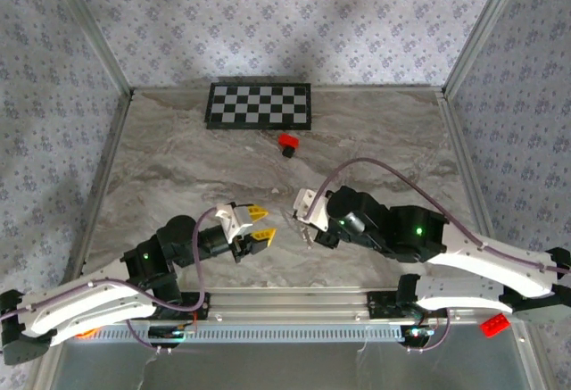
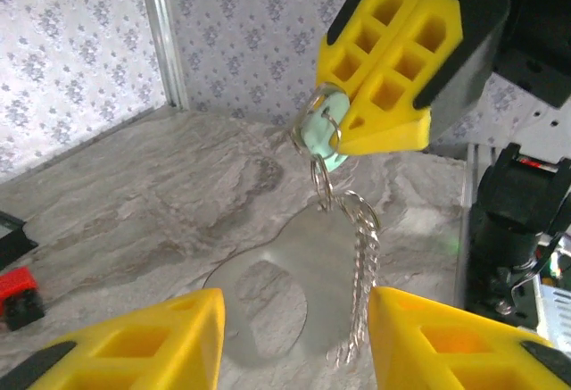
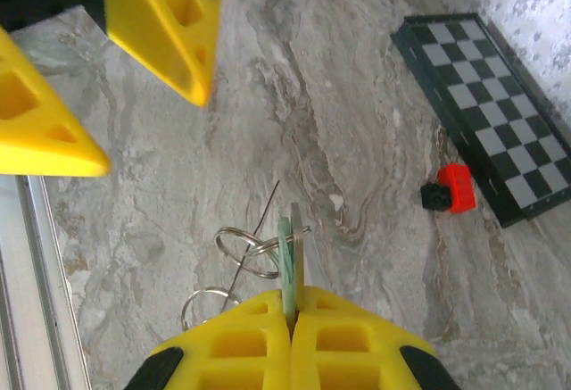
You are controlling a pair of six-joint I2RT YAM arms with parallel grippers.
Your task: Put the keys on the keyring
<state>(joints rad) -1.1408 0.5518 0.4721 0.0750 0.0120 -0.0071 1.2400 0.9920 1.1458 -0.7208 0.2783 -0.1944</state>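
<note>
Nearest the arm bases, the left gripper [image 1: 261, 227] hangs empty, its fingers [image 2: 152, 341] spread wide, probably ready to take the loop. Just beyond, the right gripper [image 3: 292, 305] pinches the key [image 2: 321, 137] by its mint head above the worktop [image 2: 134, 194], so the keyring [image 2: 359, 252] dangles free below it. The red block [image 3: 457, 185] lies well beyond.

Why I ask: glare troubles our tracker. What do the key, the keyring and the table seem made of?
The key: smooth pale mint head, likely plastic or a rubbery cover. The keyring: silvery links that glint, so probably polished metal. The table: grey veined marble look with a soft sheen; stone or printed laminate, I cannot tell.
</note>
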